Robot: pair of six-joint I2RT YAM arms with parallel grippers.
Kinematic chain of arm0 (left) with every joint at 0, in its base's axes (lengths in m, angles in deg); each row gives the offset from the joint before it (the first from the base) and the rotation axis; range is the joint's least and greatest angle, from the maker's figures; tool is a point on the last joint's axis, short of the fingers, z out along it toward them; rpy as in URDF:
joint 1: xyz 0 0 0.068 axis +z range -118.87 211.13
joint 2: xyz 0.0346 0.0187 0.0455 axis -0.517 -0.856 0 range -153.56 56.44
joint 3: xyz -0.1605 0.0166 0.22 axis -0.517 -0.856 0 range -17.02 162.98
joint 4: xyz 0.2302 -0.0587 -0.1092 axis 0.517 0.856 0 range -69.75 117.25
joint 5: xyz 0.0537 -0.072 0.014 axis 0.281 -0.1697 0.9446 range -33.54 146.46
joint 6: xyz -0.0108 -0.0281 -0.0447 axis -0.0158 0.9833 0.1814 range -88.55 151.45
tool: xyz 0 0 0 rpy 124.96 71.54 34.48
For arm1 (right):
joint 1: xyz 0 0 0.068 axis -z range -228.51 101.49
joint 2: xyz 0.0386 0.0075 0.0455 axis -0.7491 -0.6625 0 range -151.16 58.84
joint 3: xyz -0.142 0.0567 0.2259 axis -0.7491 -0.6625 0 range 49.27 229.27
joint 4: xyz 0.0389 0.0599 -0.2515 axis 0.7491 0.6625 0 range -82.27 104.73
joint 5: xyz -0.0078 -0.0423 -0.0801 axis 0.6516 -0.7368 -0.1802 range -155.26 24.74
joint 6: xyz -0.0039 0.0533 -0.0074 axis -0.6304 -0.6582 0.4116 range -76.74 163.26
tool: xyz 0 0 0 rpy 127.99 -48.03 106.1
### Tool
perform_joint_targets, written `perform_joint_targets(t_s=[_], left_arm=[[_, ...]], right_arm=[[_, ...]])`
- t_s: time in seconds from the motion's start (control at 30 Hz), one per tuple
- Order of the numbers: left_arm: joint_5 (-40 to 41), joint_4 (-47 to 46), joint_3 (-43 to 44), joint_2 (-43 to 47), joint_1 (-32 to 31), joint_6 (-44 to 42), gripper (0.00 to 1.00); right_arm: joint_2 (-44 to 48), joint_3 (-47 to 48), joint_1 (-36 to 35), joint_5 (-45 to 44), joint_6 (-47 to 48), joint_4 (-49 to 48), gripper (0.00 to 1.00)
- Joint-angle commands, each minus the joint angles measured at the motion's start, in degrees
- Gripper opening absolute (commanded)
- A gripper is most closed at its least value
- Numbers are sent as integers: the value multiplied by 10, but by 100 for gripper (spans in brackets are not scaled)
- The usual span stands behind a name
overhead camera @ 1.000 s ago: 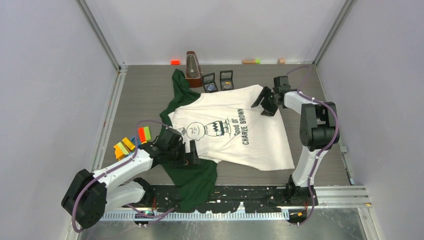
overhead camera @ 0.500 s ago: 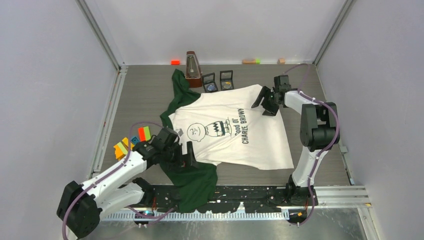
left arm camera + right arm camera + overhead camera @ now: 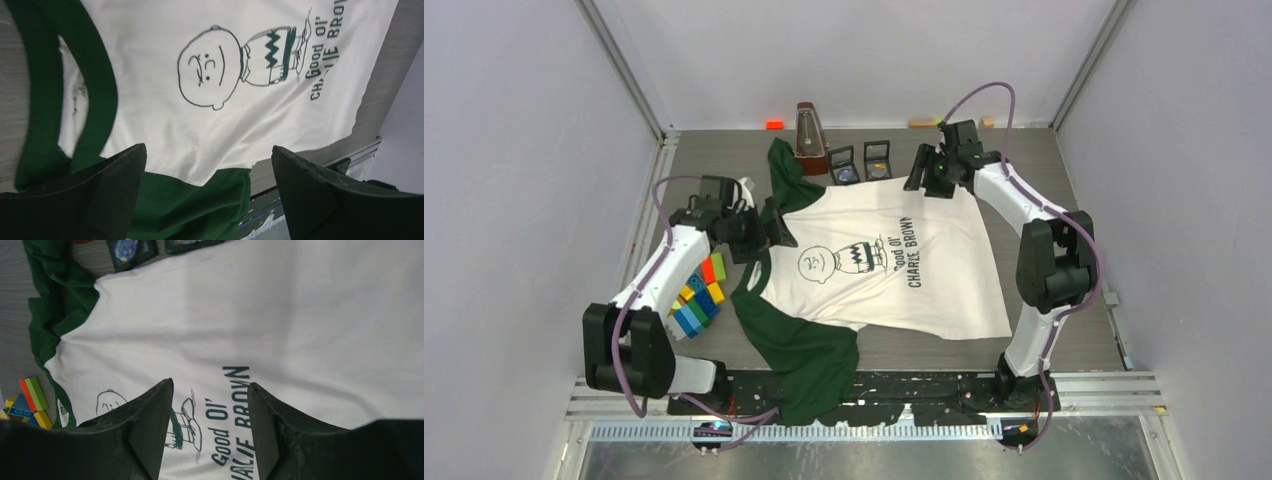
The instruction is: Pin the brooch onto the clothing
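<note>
At shirt's (image 3: 924, 270) far edge, two small cases (image 3: 844, 166) lie just left of right tool (image 3: 927, 180), spread, empty, so this arm is nearer. Left tool (image 3: 774, 228), spread, empty, hovers over collar (image 3: 97, 95).

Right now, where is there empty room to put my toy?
Bare table in the far left corner, and right of the hem of the T-shirt. Crowded: metronome and boxes at the back, blocks on the left.

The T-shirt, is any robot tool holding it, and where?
No, nothing is held. The left tool and the right tool are both open and empty, with only the T-shirt lying below them.
</note>
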Motion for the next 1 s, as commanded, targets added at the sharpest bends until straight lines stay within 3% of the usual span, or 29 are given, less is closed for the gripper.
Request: perform_joint_targets(t_s=[0.0, 0.2, 0.43, 0.77, 0.97], left_arm=[[-15, 32, 93, -40, 50, -82, 100], [54, 17, 122, -68, 98, -116, 100], [62, 30, 127, -75, 129, -140, 100], [65, 40, 129, -78, 130, -149, 100], [50, 39, 126, -81, 131, -145, 100]], right_arm=[[-43, 82, -29, -12, 7, -12, 61], [-137, 169, -48, 22, -55, -58, 57], [-249, 272, -57, 75, -130, -113, 51], [-317, 293, -75, 80, -286, -244, 41], [-351, 317, -90, 56, -321, -245, 39]])
